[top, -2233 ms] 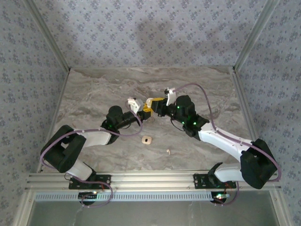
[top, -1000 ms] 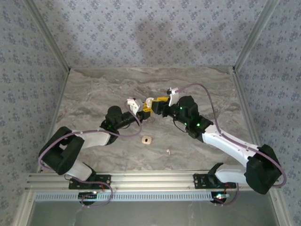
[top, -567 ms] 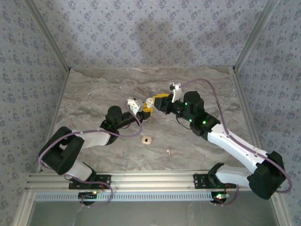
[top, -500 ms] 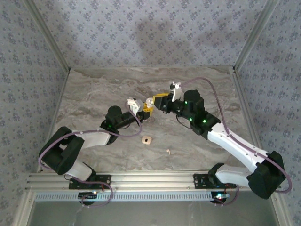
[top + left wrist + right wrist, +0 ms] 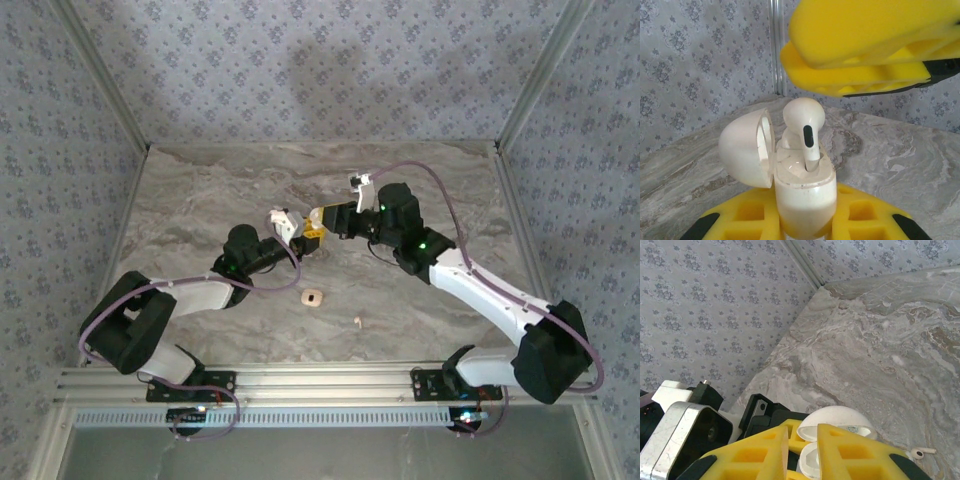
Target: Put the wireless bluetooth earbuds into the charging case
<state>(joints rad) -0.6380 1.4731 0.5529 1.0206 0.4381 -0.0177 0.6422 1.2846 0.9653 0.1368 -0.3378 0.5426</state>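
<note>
The left end effector (image 5: 805, 222) is clamped on the lower body of the charging case (image 5: 805, 192) and holds it upright, presumably so the sockets face up and the case cannot skid under a push. Its lid (image 5: 746, 149) is hinged open to the left in the wrist view, clear of the opening. One earbud (image 5: 804, 122) stands stem-down in its socket with its head proud of the rim; judged not fully seated.

The right end effector (image 5: 803, 435) has its fingers drawn to a narrow slit with nothing visibly gripped. It hovers just above and right of that earbud, where closed tips would serve as a pusher.

The second earbud (image 5: 357, 322) lies loose on the surface (image 5: 900, 340), well apart from both end effectors, toward the arm bases. Likely next: press down, then fetch it.
</note>
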